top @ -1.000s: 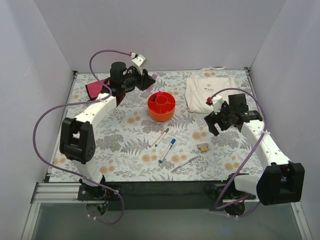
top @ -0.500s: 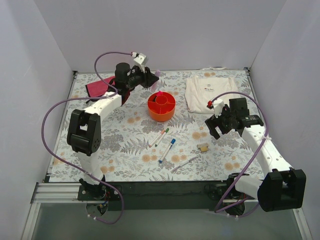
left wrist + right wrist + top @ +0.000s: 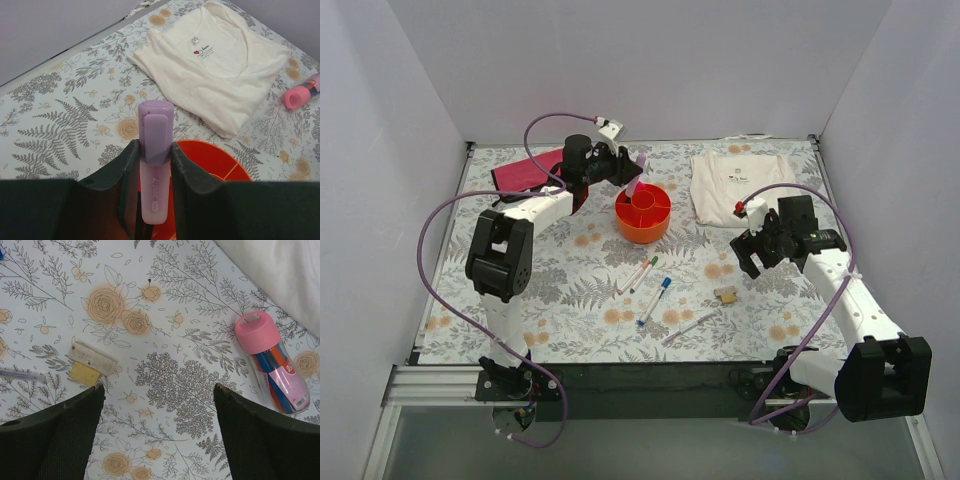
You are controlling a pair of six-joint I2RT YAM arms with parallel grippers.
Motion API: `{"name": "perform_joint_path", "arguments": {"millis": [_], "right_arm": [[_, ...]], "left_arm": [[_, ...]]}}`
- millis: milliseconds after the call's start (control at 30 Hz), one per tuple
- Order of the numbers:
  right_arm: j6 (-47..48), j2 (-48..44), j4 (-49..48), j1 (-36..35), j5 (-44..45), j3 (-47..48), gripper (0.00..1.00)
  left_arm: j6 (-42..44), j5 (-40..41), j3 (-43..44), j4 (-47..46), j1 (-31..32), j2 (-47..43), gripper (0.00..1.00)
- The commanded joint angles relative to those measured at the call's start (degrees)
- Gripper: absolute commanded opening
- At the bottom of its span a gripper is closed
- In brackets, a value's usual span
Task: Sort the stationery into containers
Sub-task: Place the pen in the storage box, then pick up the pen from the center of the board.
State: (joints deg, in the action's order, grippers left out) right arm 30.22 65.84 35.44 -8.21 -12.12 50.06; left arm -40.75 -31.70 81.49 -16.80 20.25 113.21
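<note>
The orange-red tub point(image 3: 642, 213) with dividers stands at mid-back of the table. My left gripper point(image 3: 632, 178) is shut on a lilac highlighter point(image 3: 638, 168), held upright over the tub's back-left rim. The left wrist view shows the highlighter point(image 3: 155, 150) clamped between the fingers, with the tub point(image 3: 215, 160) below. My right gripper point(image 3: 750, 258) is open and empty above the table point(image 3: 159, 389). A tan block point(image 3: 92, 365) lies to its left and a pink-capped clear tube point(image 3: 272, 367) to its right. Red-capped point(image 3: 636, 274), green-capped point(image 3: 647, 270) and blue-capped point(image 3: 657, 298) markers and a grey pen point(image 3: 690, 327) lie at front centre.
A folded white T-shirt point(image 3: 740, 180) lies at the back right, beside the tub. A magenta cloth point(image 3: 525, 170) lies at the back left. White walls close in the table on three sides.
My left gripper has carried the lilac highlighter rightward from the back left to over the tub's rim. The right gripper has shifted only slightly.
</note>
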Motion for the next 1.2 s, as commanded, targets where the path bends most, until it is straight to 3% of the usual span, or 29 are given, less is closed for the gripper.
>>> {"name": "perform_joint_path", "arguments": {"millis": [0,200,233,367,433,467,700,833,933,1000,1067,1167], "right_arm": [[0.11,0.51,-0.90,0.39,0.08,1.53,0.93],[0.28,1.22,-1.07,0.39,0.17,1.79,0.93],[0.28,1.48,-1.08,0.39,0.08,1.79,0.93],[0.28,1.57,-1.25,0.39,-0.10,1.53,0.93],[0.37,1.92,-1.34,0.39,-0.10,1.62,0.93],[0.37,1.92,-1.34,0.30,-0.18,1.62,0.93],[0.46,1.31,-1.52,0.47,-0.01,1.36,0.93],[0.28,-0.10,-1.69,0.39,-0.36,-0.31,0.94],[-0.07,-0.98,-1.69,0.56,-0.36,-0.93,0.94],[-0.51,-1.42,-1.69,0.56,-0.54,-1.37,0.93],[-0.77,-1.42,-1.52,0.56,-0.71,-1.28,0.94],[-0.95,-1.51,-1.43,0.56,-0.62,-0.67,0.94]], "left_arm": [[1.73,1.12,2.53,-0.69,0.05,0.34,0.00],[2.17,2.43,2.09,0.18,0.05,1.14,0.03],[2.34,3.48,1.83,0.19,-0.03,0.88,0.24],[4.36,6.30,1.82,0.27,-0.04,-0.71,0.51],[5.07,8.57,2.35,1.23,-0.04,-1.67,0.73],[5.59,9.02,2.62,1.68,-0.04,-2.11,0.76],[8.23,12.89,3.77,8.97,-0.21,-14.40,0.77],[8.41,15.79,-9.92,12.04,-0.12,-28.81,0.76],[11.57,8.52,-18.81,22.48,0.31,-37.78,0.75],[11.75,6.92,-22.15,30.72,2.24,-40.26,0.72],[11.66,5.96,-22.78,35.67,4.17,-39.56,0.59],[9.56,5.60,-22.69,41.05,6.11,-35.96,0.50]]}}
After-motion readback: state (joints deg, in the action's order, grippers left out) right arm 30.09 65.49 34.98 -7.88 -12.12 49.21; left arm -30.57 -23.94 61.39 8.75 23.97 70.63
